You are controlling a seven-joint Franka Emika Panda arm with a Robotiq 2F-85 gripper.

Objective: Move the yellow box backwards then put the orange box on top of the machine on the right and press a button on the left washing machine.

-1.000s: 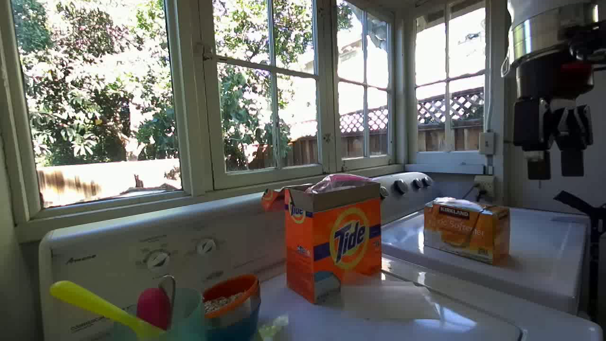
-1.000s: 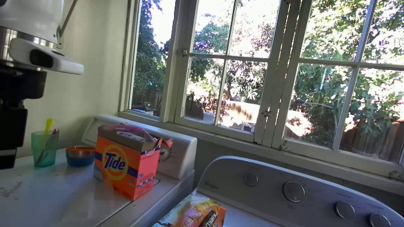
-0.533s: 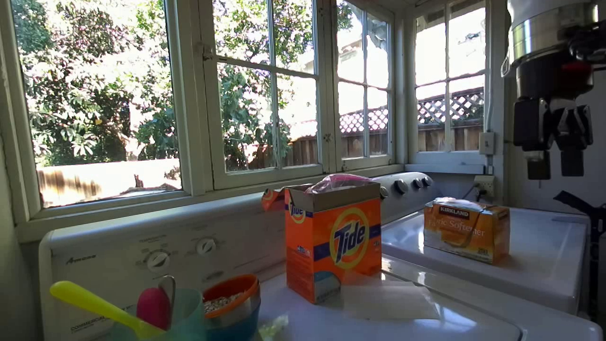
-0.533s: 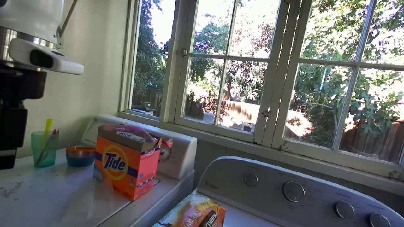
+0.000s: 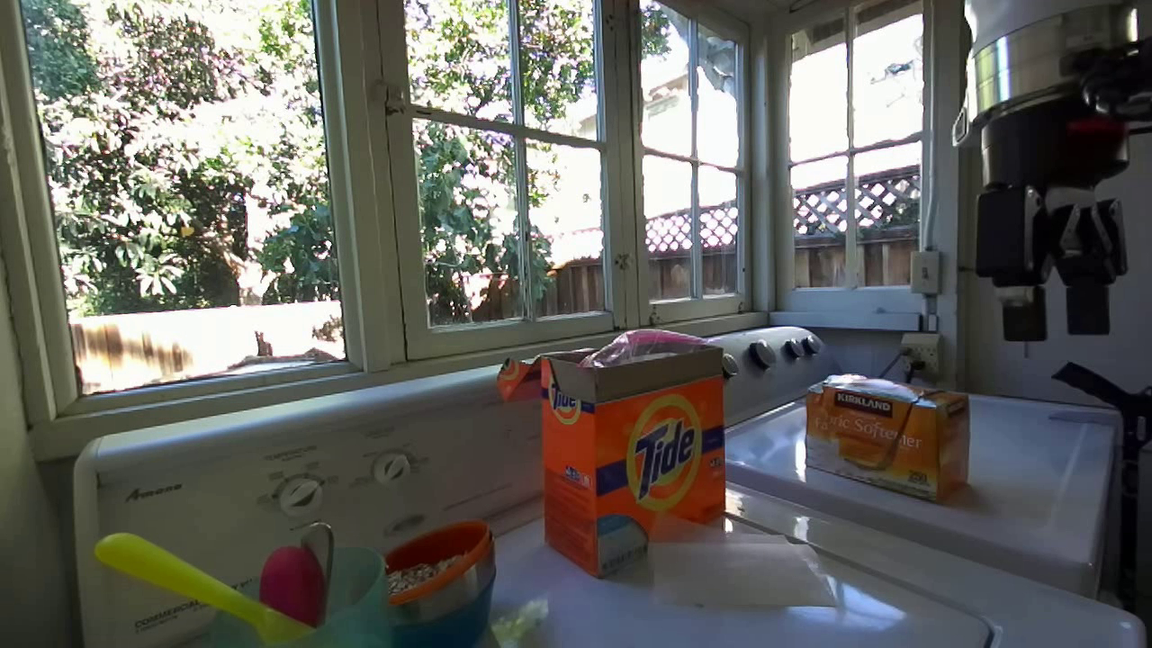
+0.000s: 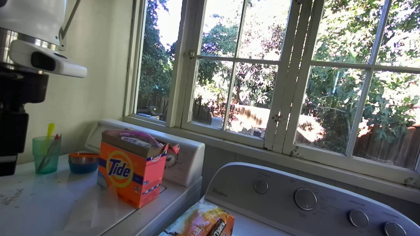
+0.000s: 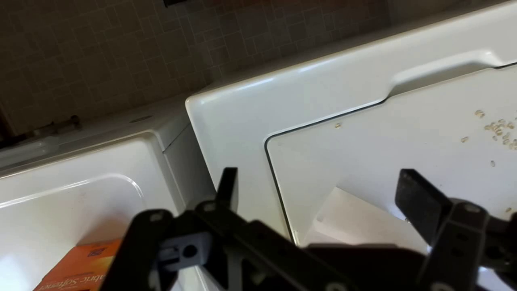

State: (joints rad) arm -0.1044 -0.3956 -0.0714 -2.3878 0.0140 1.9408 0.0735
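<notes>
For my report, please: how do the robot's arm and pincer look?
The arm is white and rounded, with a silvery band and a white handle-shaped part bearing a dark oval. The pincer is mostly black, its two fingers ending in squared tips.

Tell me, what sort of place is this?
Probably a laundry room, perhaps in a home: a washer with a Tide box on it stands beside a second machine, which bears a softener box.

Laundry room: washing machine point(image 5: 585, 616), Tide box point(image 5: 630, 463), fabric-softener box point(image 5: 886, 441).
</notes>
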